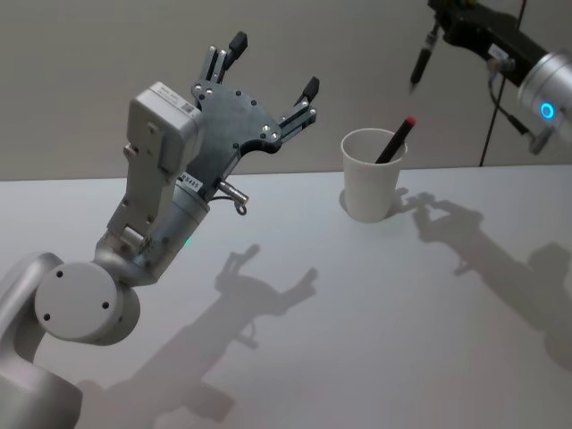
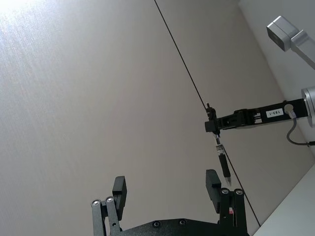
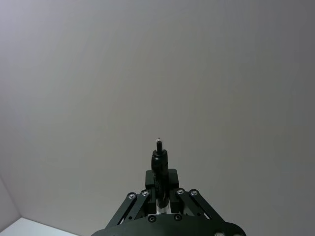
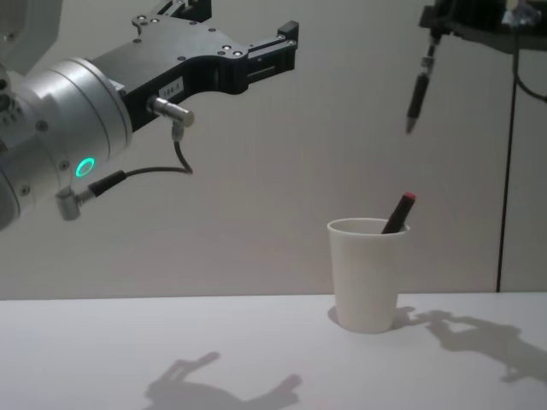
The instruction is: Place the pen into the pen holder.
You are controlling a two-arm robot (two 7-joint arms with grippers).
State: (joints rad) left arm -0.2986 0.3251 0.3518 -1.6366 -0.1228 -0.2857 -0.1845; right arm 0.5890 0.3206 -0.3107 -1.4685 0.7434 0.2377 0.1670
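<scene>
My right gripper [image 1: 440, 25] sits at the upper right of the head view, clenched on a dark pen [image 1: 422, 61] that hangs tip-down below it. In the chest view the same pen [image 4: 418, 92] hangs at upper right, well above the pen holder [image 4: 366, 273] and slightly right of its rim. The pen holder [image 1: 372, 174], a white paper cup, stands upright on the table [image 1: 357, 340] right of centre in the head view. It already contains a second dark pen with a red end [image 1: 394, 140], leaning against the right side of the rim.

My left gripper [image 1: 268, 64] is raised at upper centre-left of the head view, fingers spread, grasping nothing, well apart from the cup.

Judgement: the step in hand is the carry; the pen is lifted but not yet over the mouth. The next move calls for shifting my right gripper left until the tip is over the open part of the cup, clear of the leaning pen, then lowering and releasing.
</scene>
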